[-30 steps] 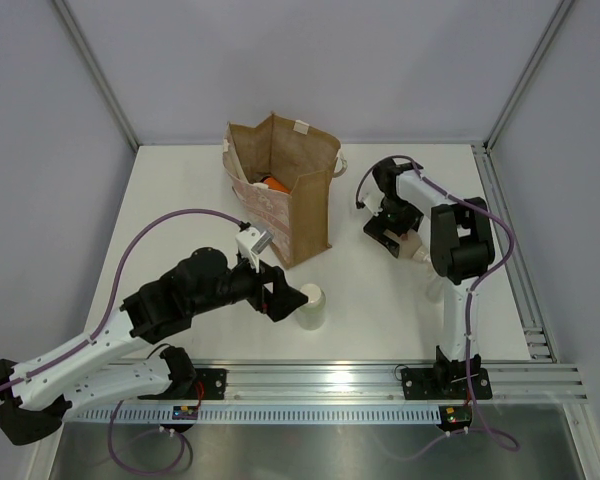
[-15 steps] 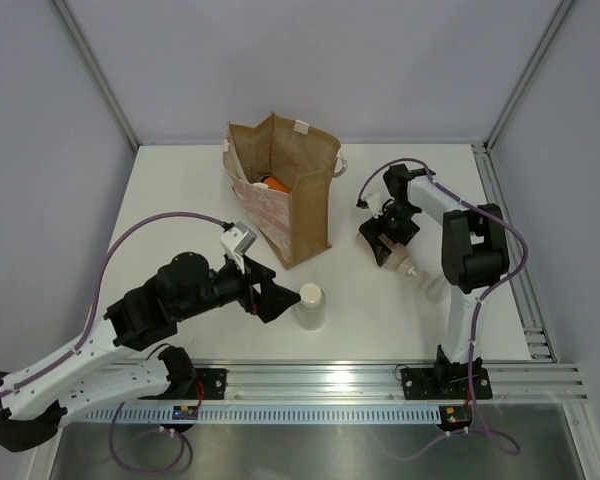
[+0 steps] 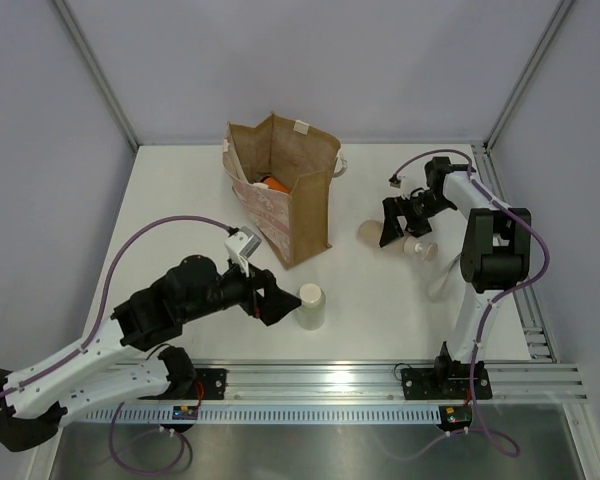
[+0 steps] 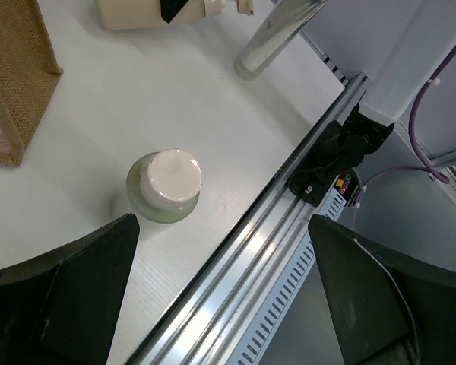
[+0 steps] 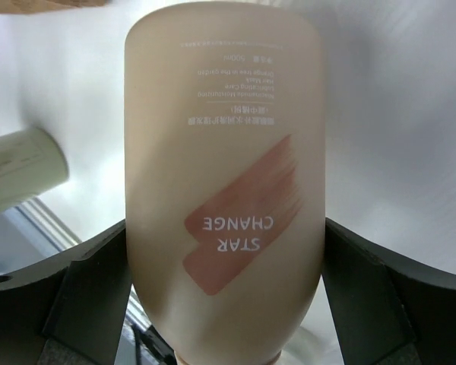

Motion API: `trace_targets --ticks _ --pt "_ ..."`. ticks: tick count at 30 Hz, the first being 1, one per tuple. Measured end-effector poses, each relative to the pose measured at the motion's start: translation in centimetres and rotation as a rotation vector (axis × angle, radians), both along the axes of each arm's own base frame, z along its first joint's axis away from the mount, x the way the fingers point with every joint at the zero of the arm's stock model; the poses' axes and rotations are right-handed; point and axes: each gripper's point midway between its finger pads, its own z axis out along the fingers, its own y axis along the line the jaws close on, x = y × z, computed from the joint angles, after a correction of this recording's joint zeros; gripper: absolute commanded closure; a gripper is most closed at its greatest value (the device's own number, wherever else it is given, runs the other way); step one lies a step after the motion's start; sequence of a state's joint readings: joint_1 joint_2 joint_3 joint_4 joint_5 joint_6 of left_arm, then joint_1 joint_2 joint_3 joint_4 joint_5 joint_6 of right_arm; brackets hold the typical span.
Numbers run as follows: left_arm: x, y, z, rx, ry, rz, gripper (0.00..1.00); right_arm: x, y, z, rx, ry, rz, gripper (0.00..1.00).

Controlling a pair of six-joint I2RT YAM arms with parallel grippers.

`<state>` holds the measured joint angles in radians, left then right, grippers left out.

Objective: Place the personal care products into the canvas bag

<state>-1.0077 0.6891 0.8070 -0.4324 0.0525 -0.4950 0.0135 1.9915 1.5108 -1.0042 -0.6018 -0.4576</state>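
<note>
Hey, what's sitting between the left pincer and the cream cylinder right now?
Nothing. In the left wrist view, only bare white table separates the open left pincer from the upright cream cylinder. The top view shows the same.

You see a matt peach plastic bottle, a coarse woven canvas bag, and a smooth white table.
</note>
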Motion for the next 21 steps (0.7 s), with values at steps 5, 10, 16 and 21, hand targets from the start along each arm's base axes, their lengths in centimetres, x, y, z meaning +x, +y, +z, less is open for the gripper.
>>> trace_targets --ticks 5,10,16,21 --pt "0.3 -0.5 -0.8 0.028 0.010 -0.004 0.01 -0.1 1.5 0.9 0.113 0.042 -0.015 0.89" --pt "1.6 -2.0 -1.2 0.123 -0.033 -0.040 0.01 -0.3 2.7 1.6 0.200 0.082 -0.019 0.89" --pt "4.2 -4.3 0.2 0.250 -0.202 -0.120 0.01 -0.8 3.6 2.0 0.268 0.131 -0.021 0.91" --pt "6.3 -6.3 -0.2 0.346 -0.294 -0.176 0.01 -1.4 3.9 2.7 0.328 0.174 -0.031 0.91"
